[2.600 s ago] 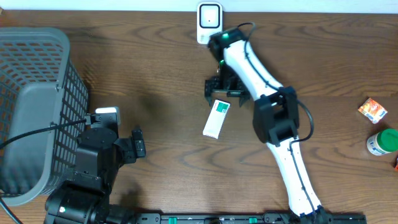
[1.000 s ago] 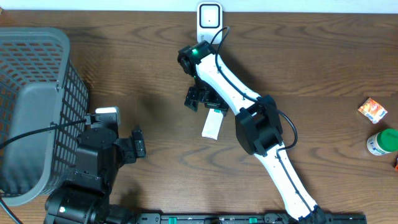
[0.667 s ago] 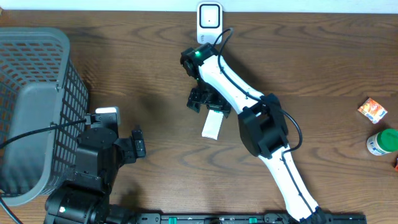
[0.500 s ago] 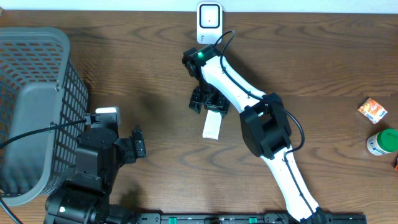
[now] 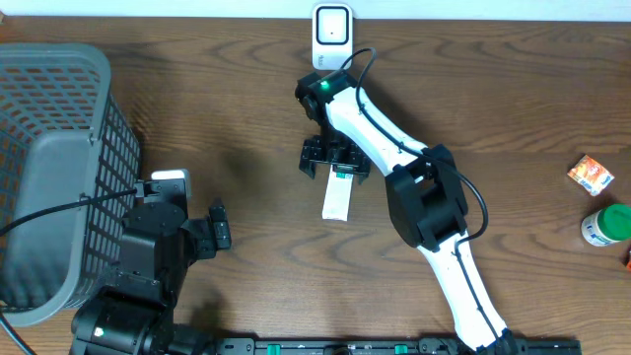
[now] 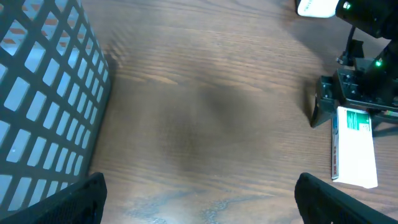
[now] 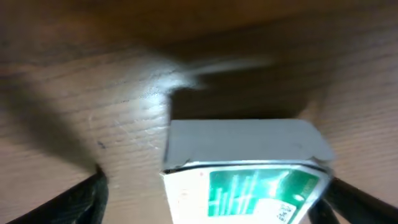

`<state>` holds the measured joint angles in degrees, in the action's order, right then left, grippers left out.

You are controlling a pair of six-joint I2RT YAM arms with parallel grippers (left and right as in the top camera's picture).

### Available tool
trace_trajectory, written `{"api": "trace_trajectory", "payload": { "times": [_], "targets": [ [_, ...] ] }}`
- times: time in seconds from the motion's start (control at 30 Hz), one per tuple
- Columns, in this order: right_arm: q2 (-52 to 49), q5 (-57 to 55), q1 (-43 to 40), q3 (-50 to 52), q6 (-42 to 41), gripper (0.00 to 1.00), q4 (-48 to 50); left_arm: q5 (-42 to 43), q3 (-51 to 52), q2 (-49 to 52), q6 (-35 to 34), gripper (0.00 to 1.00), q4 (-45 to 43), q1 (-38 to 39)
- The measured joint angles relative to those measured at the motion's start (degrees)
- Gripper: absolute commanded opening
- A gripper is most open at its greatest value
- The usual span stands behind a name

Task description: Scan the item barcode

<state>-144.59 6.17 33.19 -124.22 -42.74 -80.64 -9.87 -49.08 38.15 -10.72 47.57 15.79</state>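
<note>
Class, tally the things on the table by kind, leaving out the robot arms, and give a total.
Basket: 1
Scanner: 1
White-and-green box: 1
Orange packet: 1
Green-capped jar: 1
Total: 5
A sliver at the right edge is too cut off to count.

The carton is white with green print, the table dark brown wood-grain, the basket grey lattice, the packet orange.
</note>
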Motion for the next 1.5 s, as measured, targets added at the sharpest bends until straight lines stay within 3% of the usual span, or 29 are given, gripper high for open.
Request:
{"api": "trace_trajectory", "payload": {
  "times": [0.1, 0.27, 0.33, 0.43, 0.63, 0.87, 1.03, 1.17, 1.27, 1.33, 1.5],
  "targets": [
    [0.24, 0.92, 0.04, 0.63, 1.2, 0.61, 1.6, 0.02, 0.0, 0.0, 0.0, 0.96, 0.0, 0.0],
    [0.42, 1.33, 0.02, 1.16, 1.68, 0.56, 1.57, 0.02, 0.0, 0.0, 0.0, 0.96, 0.0, 0.0],
    [0.46, 1.31, 0.0, 1.25, 2.03, 0.49, 1.51, 0.02, 0.0, 0.0, 0.0, 0.96, 0.0, 0.0],
    [0.46, 1.4, -0.02, 1.31, 2.64, 0.47, 0.94, 0.02, 0.0, 0.0, 0.0, 0.96, 0.0, 0.0],
    [0.44, 2.4, -1.03, 1.51, 2.93, 0.54, -0.72, 0.02, 0.0, 0.0, 0.0, 0.96, 0.0, 0.0],
    [0.11, 6.49, -4.94, 2.4, 3.41, 0.37, -3.41, 0.02, 0.0, 0.0, 0.0, 0.96, 0.0, 0.0],
    [-0.52, 8.15, -8.5, 2.62, 3.21, 0.35, -7.37, 0.02, 0.0, 0.0, 0.0, 0.96, 0.0, 0.0],
    [-1.05, 9.73, -10.97, 2.99, 1.64, 0.46, -9.62, 0.02, 0.0, 0.0, 0.0, 0.96, 0.0, 0.0],
    [-1.42, 11.5, -13.03, 3.48, -0.79, 0.66, -10.82, 0.0, 0.0, 0.0, 0.0, 0.96, 0.0, 0.0],
    [-1.73, 13.0, -14.1, 3.67, -3.98, 0.89, -11.96, 0.02, 0.0, 0.0, 0.0, 0.96, -0.02, 0.0],
    [-1.97, 19.26, -16.11, 4.0, -12.26, 0.92, -11.45, 0.02, 0.0, 0.0, 0.0, 0.96, -0.02, 0.0]
  ]
}}
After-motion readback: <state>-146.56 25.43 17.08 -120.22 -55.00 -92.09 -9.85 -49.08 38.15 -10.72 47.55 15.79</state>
